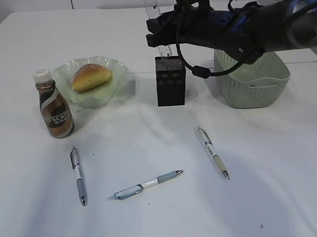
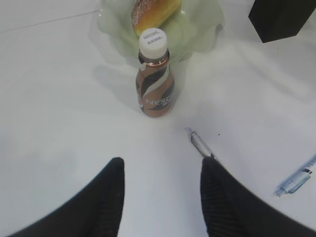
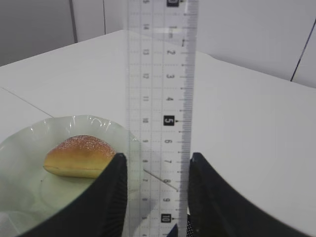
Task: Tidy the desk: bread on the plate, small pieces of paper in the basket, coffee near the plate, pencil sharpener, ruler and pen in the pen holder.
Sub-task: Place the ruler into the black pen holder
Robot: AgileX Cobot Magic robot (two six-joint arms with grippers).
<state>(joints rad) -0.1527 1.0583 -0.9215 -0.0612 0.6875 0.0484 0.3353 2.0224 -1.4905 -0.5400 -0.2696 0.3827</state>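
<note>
My right gripper is shut on a clear ruler, holding it upright above the black pen holder. The ruler's lower end hangs just over the holder's mouth. Bread lies on the green plate, and the coffee bottle stands upright beside the plate. Three pens lie on the table: left, middle, right. My left gripper is open over bare table, with a pen by its right fingertip. The pencil sharpener and the paper pieces are out of view.
A pale green basket stands at the back right, partly under the right arm. The holder shows at the top right of the left wrist view, and another pen lies at its right edge.
</note>
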